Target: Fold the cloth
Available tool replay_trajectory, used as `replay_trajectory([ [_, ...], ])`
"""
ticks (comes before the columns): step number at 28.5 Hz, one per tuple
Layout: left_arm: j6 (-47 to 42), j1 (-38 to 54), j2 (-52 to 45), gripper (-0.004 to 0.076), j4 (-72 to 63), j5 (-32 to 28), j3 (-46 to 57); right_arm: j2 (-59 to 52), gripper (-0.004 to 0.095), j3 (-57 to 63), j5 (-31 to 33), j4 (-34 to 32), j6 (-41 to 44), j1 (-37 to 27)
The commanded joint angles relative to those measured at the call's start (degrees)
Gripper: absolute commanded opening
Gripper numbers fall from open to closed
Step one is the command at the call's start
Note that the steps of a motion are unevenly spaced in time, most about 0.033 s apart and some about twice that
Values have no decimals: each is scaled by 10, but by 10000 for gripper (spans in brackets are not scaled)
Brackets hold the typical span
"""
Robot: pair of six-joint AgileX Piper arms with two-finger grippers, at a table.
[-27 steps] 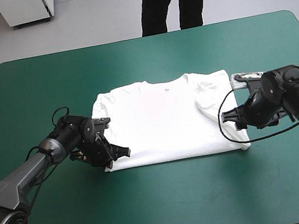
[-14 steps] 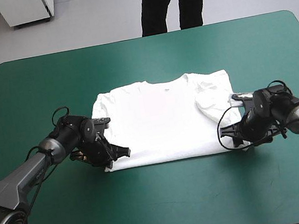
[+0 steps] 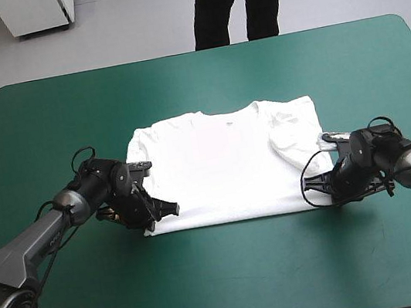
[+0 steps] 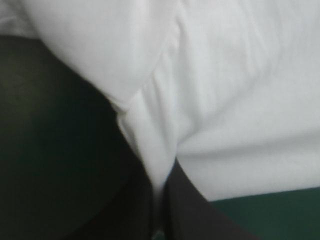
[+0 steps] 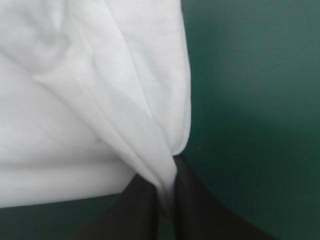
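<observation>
The white T-shirt (image 3: 219, 167) lies spread flat in the middle of the teal-green table, collar toward the far edge, both sleeves folded in. My left gripper (image 3: 155, 215) sits low at the shirt's near left corner, shut on the T-shirt (image 4: 165, 150); a thin fold of white cloth runs between the black fingers (image 4: 187, 210). At the near right corner my right gripper (image 3: 319, 187) is shut on the T-shirt (image 5: 125, 115) too, the hem pinched between its fingers (image 5: 195, 205).
Bare teal-green cover (image 3: 232, 275) stretches between the shirt's near hem and the table's front edge. More bare cover (image 3: 202, 80) lies beyond the collar.
My right gripper has come down and toward the near edge, reaching the shirt's near right corner and pinching the hem. The left gripper has stayed put on its corner.
</observation>
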Motion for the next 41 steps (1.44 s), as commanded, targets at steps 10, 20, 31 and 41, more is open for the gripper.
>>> replay_trajectory([
  [10, -2, -4, -63, -10, 21, 35, -70, -50, -17, -99, 39, 13, -21, 1],
  [20, -6, -3, -45, -10, 137, 19, -224, -52, -17, -245, 14, -16, -29, 1],
  [31, -6, 28, 115, -10, 153, -15, -409, 75, -17, -374, -26, -36, -29, -17],
  [41, -4, 36, 268, -10, 157, -8, -563, 248, -17, -521, -7, -57, 1, -25],
])
